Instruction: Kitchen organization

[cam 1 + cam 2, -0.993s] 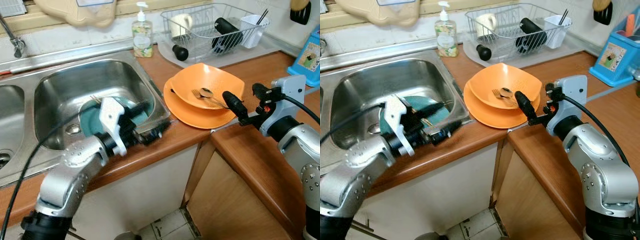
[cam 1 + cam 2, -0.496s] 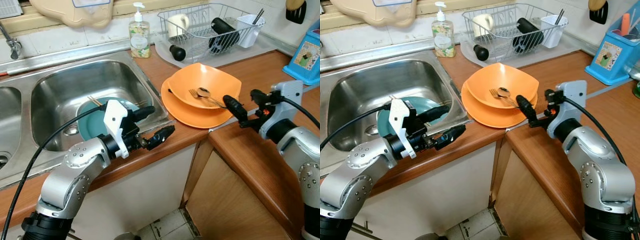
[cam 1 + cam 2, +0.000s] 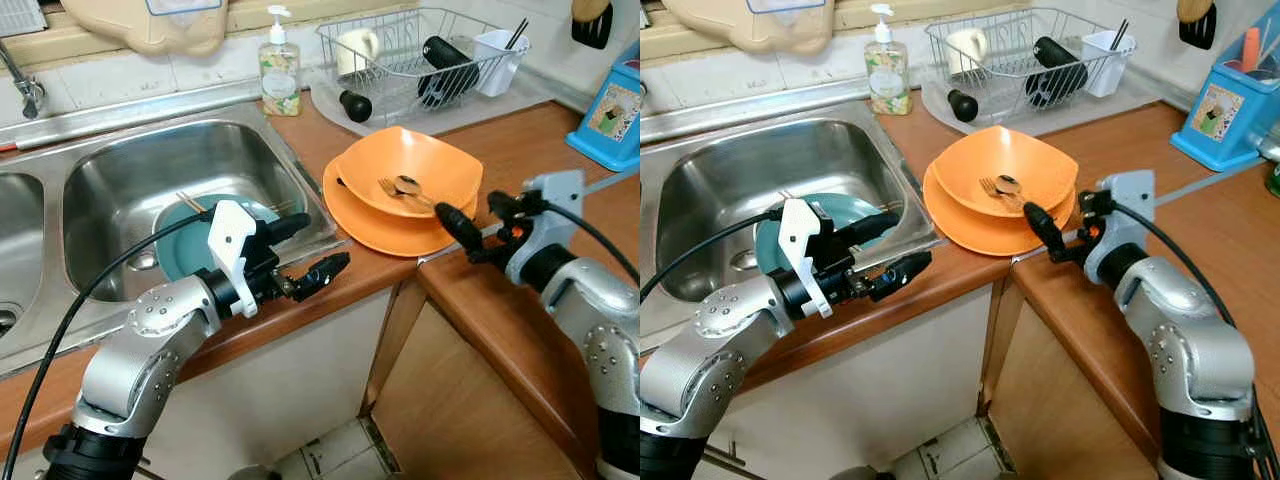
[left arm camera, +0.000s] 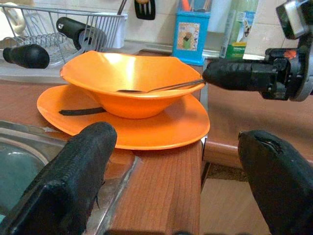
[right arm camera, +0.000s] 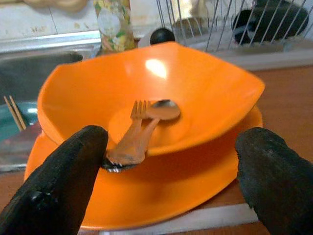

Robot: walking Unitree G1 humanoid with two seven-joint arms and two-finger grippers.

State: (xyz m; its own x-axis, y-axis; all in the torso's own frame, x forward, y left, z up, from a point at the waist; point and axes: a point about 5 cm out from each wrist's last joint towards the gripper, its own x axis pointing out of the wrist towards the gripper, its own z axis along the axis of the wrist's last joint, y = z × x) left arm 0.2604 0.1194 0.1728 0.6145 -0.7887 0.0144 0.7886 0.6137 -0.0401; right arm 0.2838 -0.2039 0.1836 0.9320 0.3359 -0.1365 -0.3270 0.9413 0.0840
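**Both claws spread beside the orange bowl**

The orange bowl (image 3: pixel 412 170) sits on an orange plate (image 3: pixel 372 222) on the wooden bench (image 3: pixel 520 135), just beside the steel sink (image 3: pixel 120 170). A fork (image 5: pixel 128 138) and spoon (image 5: pixel 161 110) lie inside the bowl. The right claw (image 3: pixel 468 210) hovers at the bowl's rim, fingers spread. The left claw (image 3: pixel 305 250) (also spread) hangs over the sink's corner, near a teal plate (image 3: pixel 185 245).

The teal plate (image 3: pixel 190 240) in the sink (image 3: pixel 120 170) is partly hidden by the left arm (image 3: pixel 170 315); the tap (image 3: pixel 25 85) and the blue holder (image 3: pixel 615 110) run off the picture's edges; the soap bottle's (image 3: pixel 280 70) label is too small to read; the right wrist view is blurred
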